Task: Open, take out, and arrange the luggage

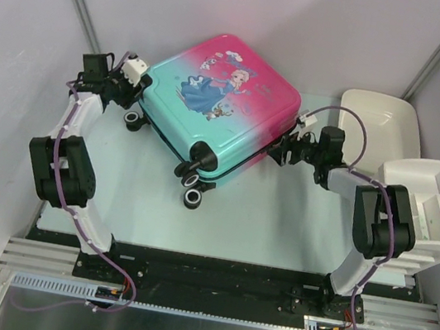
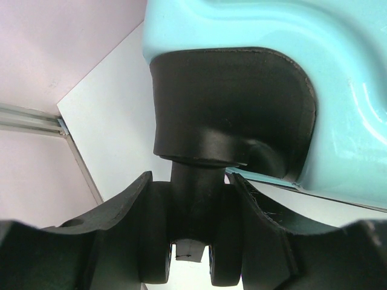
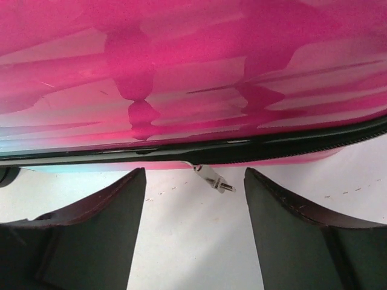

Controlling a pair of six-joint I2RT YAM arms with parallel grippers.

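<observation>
Luggage [image 1: 221, 102] lies flat and closed on the table [image 1: 277, 224], princess print up, its wheels toward the arms. The left gripper [image 2: 190, 193] is half closed, its fingers pressed against both sides of a corner wheel [image 2: 225, 266]. The right gripper [image 3: 194, 181] stands wide apart and holds nothing. It faces the pink side, and the zipper pull [image 3: 213, 179] hangs between its fingers.

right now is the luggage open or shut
Shut: the luggage lies flat, both shells together, and the right wrist view shows the black zipper seam closed.
</observation>
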